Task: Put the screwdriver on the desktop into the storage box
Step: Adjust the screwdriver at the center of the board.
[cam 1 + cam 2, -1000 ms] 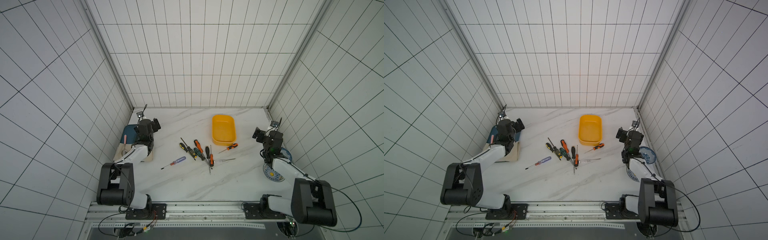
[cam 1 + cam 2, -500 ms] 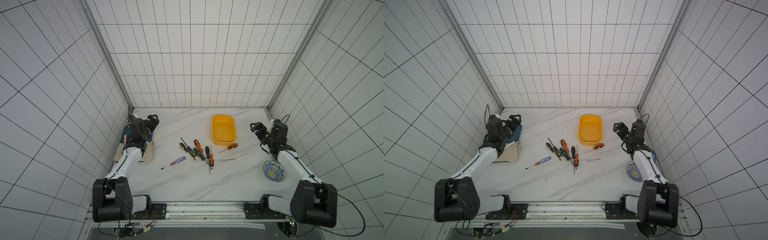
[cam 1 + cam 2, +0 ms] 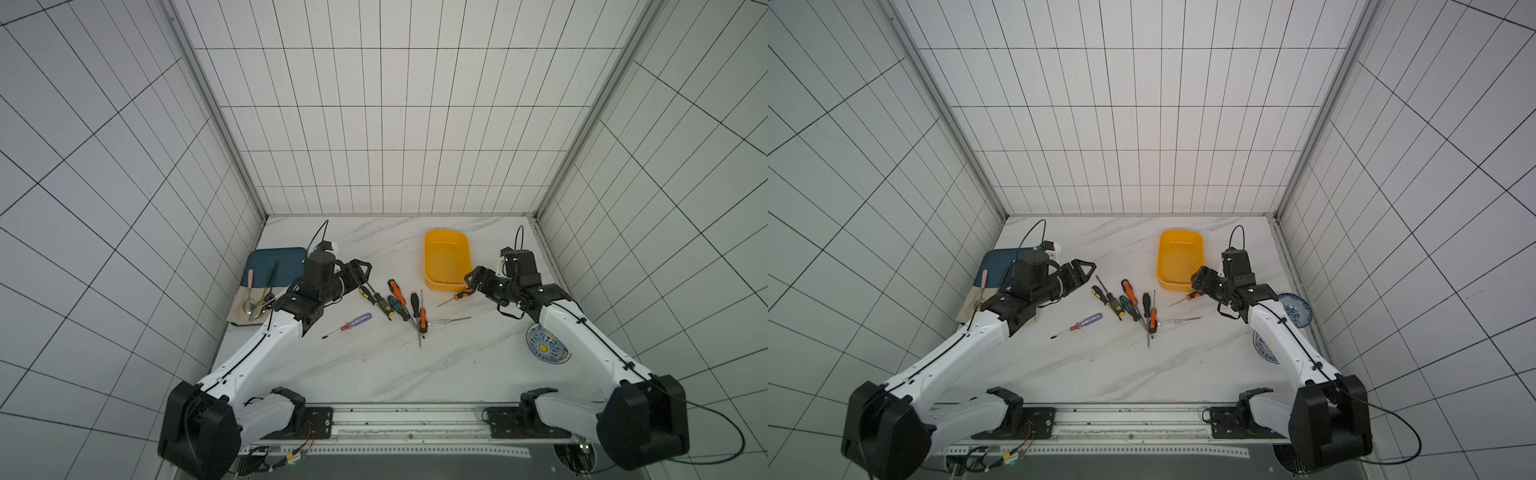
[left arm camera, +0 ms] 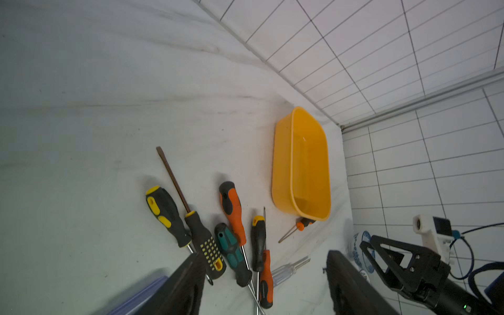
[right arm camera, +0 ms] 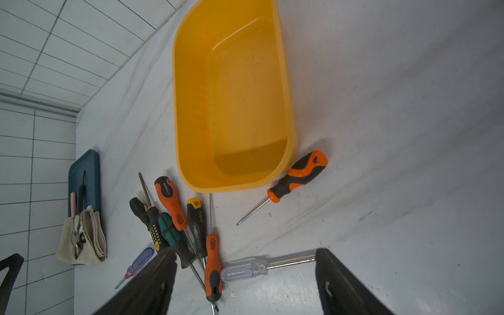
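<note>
1. Now both arms hang over the table (image 3: 374,374) with nothing held: the left fingers (image 3: 360,268) and right fingers (image 3: 478,277) each stand apart
2. Every screwdriver lies on the table and the box (image 3: 444,286) is empty. Most sit crossed in a pile (image 3: 395,303) mid-table, while a small orange one (image 3: 462,294) lies alone just beside the box's near corner
3. That lone one looks like the right arm's pick, since the right fingers are nearest it. Turn the wrist so the fingers straddle the handle across its width, not the thin shaft, and drop straight down
4. Keep the finger on the box side clear of the wall, or the box may get shoved
5. Lift above the rim before moving across, then lay the tool along the box's length
6. For the left arm, take the pile's outermost handle (image 3: 366,291) first, because crossed shafts could drag neighbours
</note>
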### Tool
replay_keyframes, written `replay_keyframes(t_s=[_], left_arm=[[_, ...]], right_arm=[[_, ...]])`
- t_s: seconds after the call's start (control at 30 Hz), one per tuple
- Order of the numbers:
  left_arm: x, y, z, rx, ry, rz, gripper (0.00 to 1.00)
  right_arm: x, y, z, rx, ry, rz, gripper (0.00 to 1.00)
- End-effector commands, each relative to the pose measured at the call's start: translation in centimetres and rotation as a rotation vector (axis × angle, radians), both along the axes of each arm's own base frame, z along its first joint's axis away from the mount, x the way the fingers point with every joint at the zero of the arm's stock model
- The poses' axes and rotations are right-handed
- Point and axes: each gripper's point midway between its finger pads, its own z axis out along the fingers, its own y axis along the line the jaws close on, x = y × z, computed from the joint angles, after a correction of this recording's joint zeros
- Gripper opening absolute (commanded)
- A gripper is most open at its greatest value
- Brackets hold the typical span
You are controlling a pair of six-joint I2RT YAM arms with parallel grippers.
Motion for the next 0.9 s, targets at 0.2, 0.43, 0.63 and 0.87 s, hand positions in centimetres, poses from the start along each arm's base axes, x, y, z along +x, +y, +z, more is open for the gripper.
replay_keyframes(t_s=[0.2, 0.43, 0.63, 0.87], left_arm=[[-4.2, 0.2, -2.7, 0.158, 0.019, -0.065, 0.74], [-4.9, 0.6, -3.4, 0.172, 0.031, -0.059, 0.74], [-5.1, 0.3, -4.7, 0.165, 0.084, -0.064, 0.75], [-5.3, 0.3, -4.6, 0.168, 0.079, -0.066, 0.74]], right_arm=[[-3.5, 2.9, -4.7, -0.135, 0.131, 0.081, 0.77], [-4.9, 4.5, -7.0, -0.128, 0.181, 0.08, 0.75], [-5.6, 6.3, -9.1, -0.122, 0.243, 0.1, 0.61], [-5.9, 7.3, -10.9, -0.151, 0.298, 0.106, 0.6]])
